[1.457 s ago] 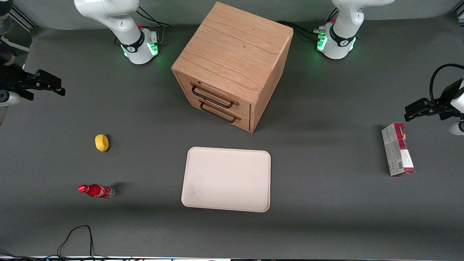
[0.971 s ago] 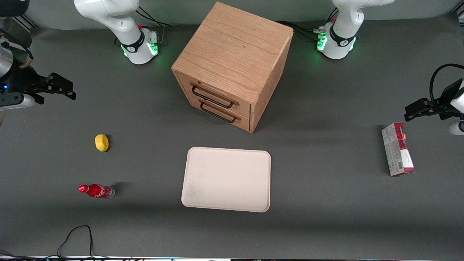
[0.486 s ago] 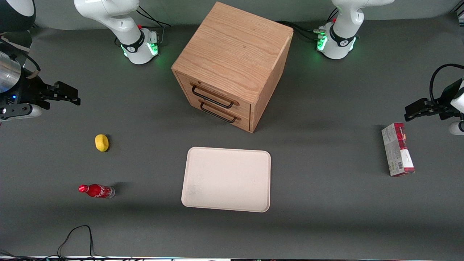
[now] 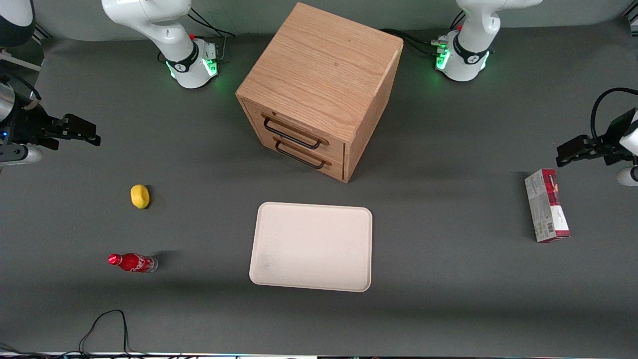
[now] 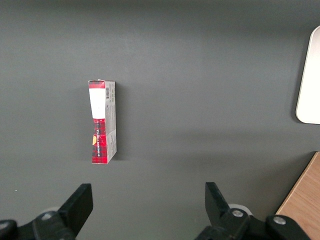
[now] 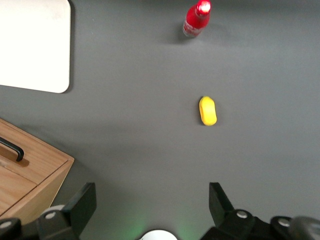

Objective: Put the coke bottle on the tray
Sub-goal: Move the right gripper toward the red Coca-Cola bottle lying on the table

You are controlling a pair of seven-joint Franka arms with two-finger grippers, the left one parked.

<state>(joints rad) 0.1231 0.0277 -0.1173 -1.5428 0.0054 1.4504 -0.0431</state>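
My gripper [image 4: 79, 132] hangs open and empty, well apart from the coke bottle [image 4: 132, 263] standing on the table nearer the front camera than the lemon [image 4: 140, 196], so I should clear the lemon, descend squarely over the bottle and grip its body before heading for the tray [image 4: 311, 246]

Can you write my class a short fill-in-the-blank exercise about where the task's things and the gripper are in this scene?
1. The coke bottle stands on the ____, not on the tray.
2. The lemon lies ____ from the front camera than the coke bottle.
3. The gripper is open and holds ____.
4. The wooden cabinet has ____ drawers.

Missing words: table; farther; nothing; two
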